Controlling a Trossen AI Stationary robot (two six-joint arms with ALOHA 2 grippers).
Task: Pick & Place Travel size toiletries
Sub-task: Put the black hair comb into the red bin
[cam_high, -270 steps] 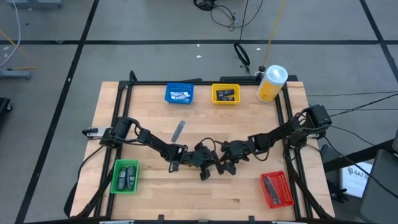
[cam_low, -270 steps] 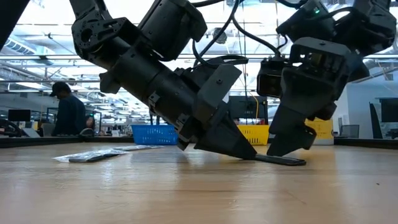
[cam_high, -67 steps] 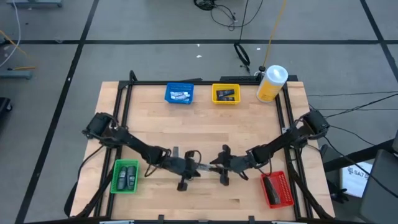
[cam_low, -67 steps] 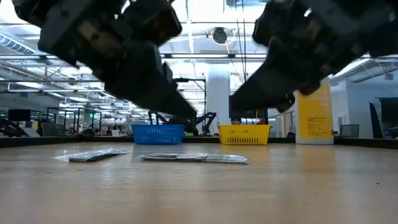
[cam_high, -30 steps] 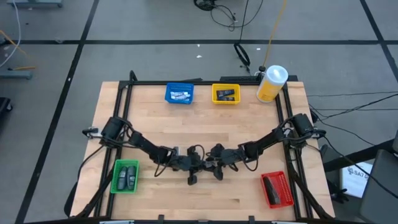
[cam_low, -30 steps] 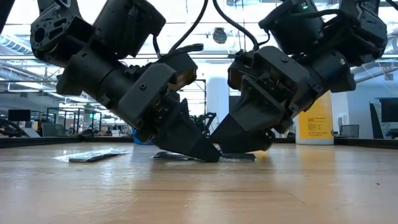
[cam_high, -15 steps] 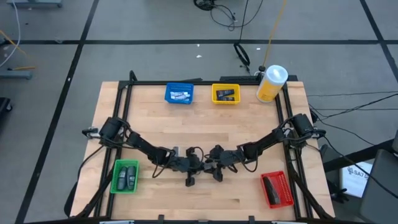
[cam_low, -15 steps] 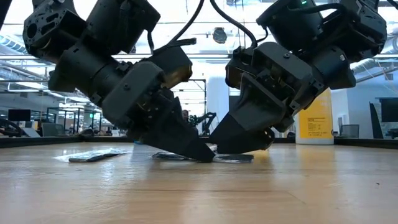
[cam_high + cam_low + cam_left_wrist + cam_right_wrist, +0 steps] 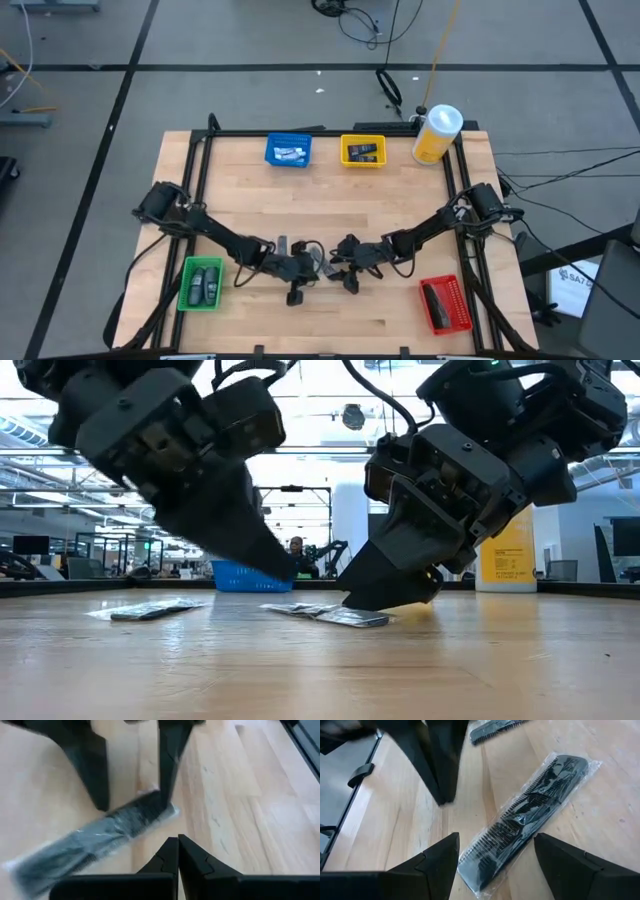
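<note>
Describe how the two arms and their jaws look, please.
Both arms are dark, nearly black, built of blocky jointed segments with loose black cables looping along them. The left gripper ends in two flat, pointed black fingers. The right gripper has the same wedge-shaped matte black fingers. No markings show.

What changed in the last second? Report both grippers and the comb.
The left gripper lifted off the comb and drew back toward its own side, shut and empty. The right gripper stayed open, low over the comb, which still lies on the table.
</note>
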